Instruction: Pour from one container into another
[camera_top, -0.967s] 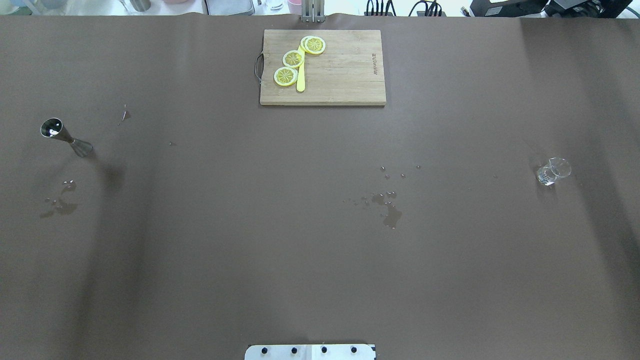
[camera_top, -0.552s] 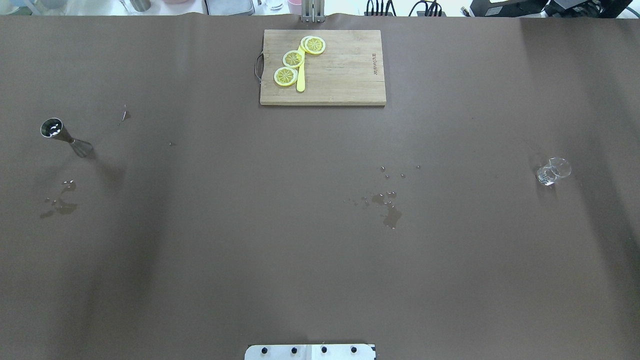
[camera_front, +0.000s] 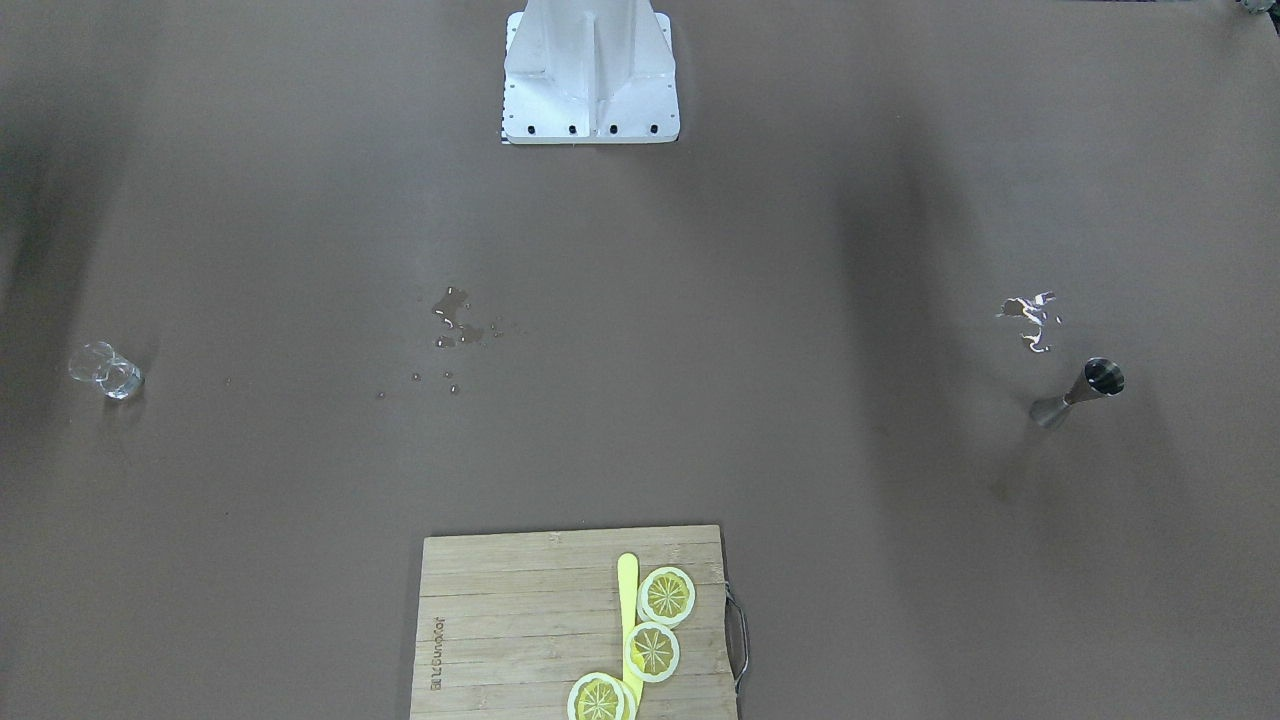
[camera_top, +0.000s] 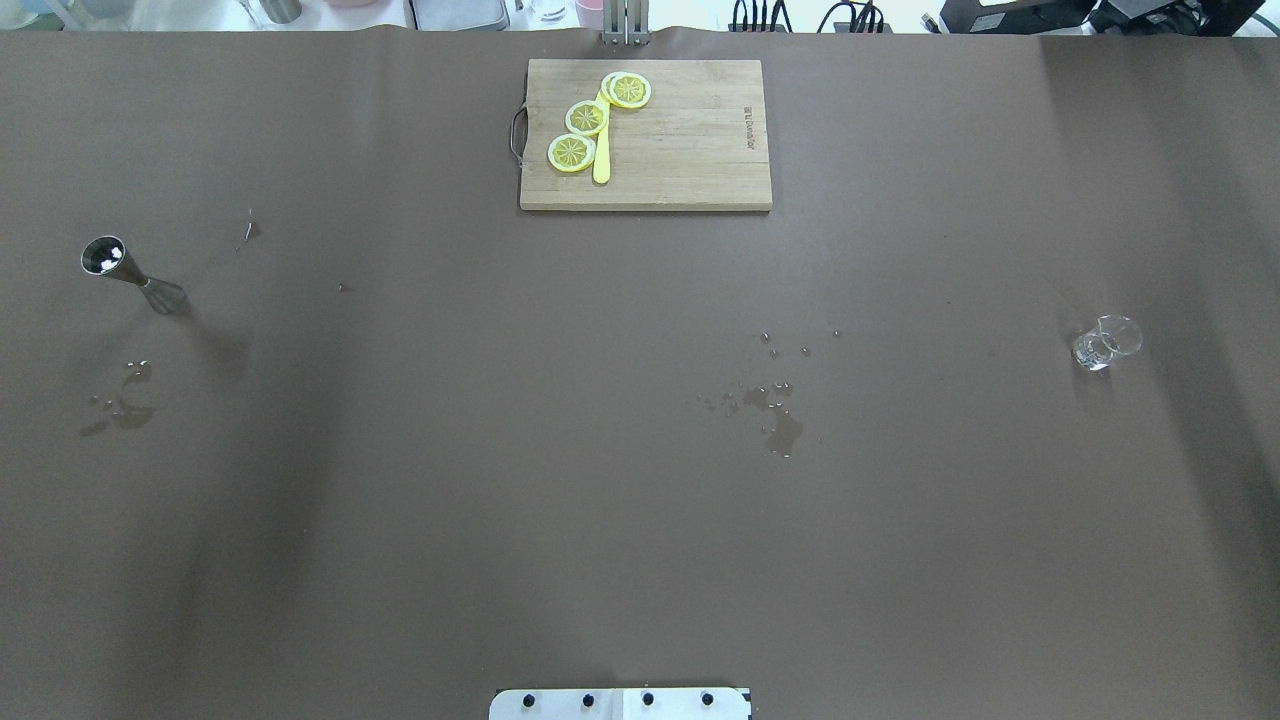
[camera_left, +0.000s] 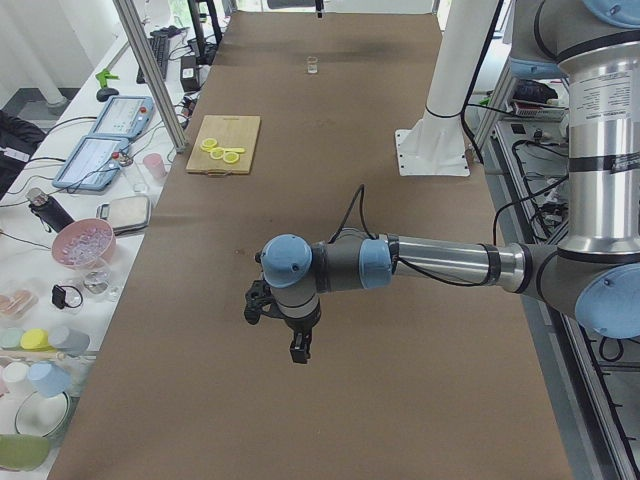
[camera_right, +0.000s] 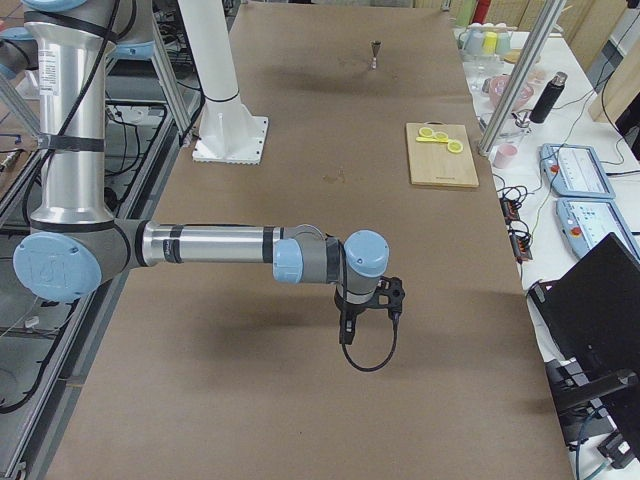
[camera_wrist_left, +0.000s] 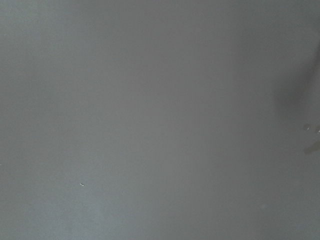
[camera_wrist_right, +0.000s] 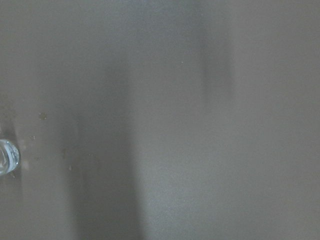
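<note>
Left to right from my remote desk: the left gripper hangs over the brown table with its fingers pointing down. Only the side camera catches it, so I cannot tell whether the jaws are apart or together. The steel jigger stands upright at the table's left end, with nothing touching it. It sits at the far end from the right gripper, well apart from it. A small wet patch lies near the jigger on the robot's side.

At mid-table, a wooden cutting board carries four lemon slices along the far edge, and scattered droplets shine nearer the robot.

The clear glass tumbler stands alone at the right end, far beyond the left gripper. It shows only at the left edge of the right wrist camera's view. The right gripper also points down above bare table, and again I cannot tell how its jaws stand.
</note>
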